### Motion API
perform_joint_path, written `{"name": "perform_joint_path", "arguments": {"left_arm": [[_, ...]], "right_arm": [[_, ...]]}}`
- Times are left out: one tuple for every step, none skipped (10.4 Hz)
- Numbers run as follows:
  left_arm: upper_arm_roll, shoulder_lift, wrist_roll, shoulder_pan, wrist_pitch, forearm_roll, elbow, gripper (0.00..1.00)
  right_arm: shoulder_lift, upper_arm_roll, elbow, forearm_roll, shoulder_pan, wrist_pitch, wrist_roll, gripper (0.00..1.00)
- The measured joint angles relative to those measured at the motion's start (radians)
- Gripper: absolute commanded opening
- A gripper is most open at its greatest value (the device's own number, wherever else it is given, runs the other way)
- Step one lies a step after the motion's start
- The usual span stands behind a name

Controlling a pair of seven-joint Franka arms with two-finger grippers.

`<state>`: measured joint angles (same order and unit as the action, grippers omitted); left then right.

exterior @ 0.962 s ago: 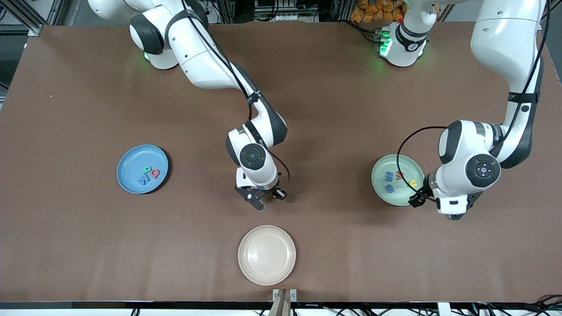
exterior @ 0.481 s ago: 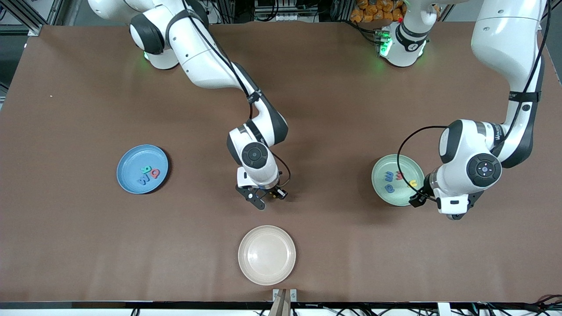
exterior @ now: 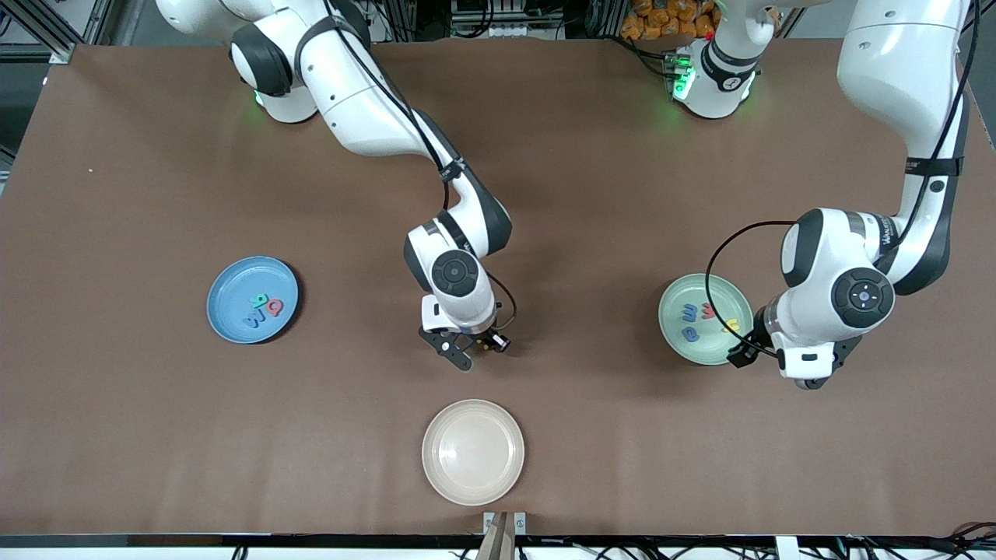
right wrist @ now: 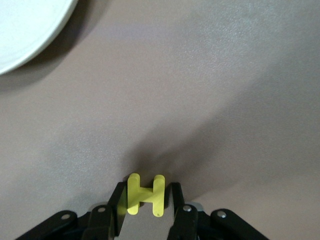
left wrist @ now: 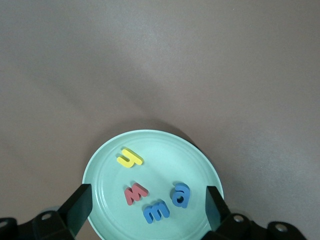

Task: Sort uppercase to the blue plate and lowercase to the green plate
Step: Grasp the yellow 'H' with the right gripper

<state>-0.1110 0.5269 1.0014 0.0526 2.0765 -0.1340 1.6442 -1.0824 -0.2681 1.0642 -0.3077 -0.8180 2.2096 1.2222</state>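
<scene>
- With its fingers still closing around the yellow H (right wrist: 145, 194), the right claw (exterior: 468, 351) has that capital between them but not yet pinched, low over bare brown surface (exterior: 591, 435) between the blue plate (exterior: 233, 327) and the green plate (exterior: 678, 346), above the beige plate (exterior: 436, 474) in the front view.
- Fingers look centred on the H's crossbar in the right wrist view; whether the letter has left the surface cannot be told.
- Blue plate holds the teal R (exterior: 257, 299), red Q (exterior: 274, 308) and blue W (exterior: 252, 319); the H appears to be the last capital out.
- Green plate carries the yellow h (left wrist: 129, 158), red w/m shape (left wrist: 135, 193), blue m (left wrist: 156, 212) and blue a (left wrist: 181, 195); lowercase looks finished.
- Left claw (left wrist: 147, 210) hangs over the green plate, spread wide, holding nothing; that arm waits.
- Advice: finish closing, lift straight up before travelling, keep the squeeze steady, carry over the blue plate's rim and release above bare plate, clear of the three letters.
</scene>
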Motion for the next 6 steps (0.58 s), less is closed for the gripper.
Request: {"name": "perform_joint_path", "arguments": {"left_arm": [[-0.001,-0.002,0.0,0.0,0.0,0.0,0.0,1.0],[-0.003,-0.003,0.0,0.0,0.0,0.0,0.0,1.0],[-0.007,-0.003,0.0,0.0,0.0,0.0,0.0,1.0],[-0.012,-0.003,0.0,0.0,0.0,0.0,0.0,1.0],[-0.014,-0.003,0.0,0.0,0.0,0.0,0.0,1.0],[-0.015,-0.003,0.0,0.0,0.0,0.0,0.0,1.0]], "right_arm": [[0.0,0.0,0.0,0.008,-0.002,0.001,0.006,0.42],[0.0,0.0,0.0,0.013,-0.003,0.002,0.01,0.41],[0.0,0.0,0.0,0.014,-0.003,0.002,0.01,0.39],[0.0,0.0,0.0,0.016,-0.003,0.0,0.01,0.32],[0.0,0.0,-0.001,0.02,-0.003,-0.002,0.011,0.31],[0.001,0.0,-0.001,0.025,-0.004,-0.006,0.011,0.28]]}}
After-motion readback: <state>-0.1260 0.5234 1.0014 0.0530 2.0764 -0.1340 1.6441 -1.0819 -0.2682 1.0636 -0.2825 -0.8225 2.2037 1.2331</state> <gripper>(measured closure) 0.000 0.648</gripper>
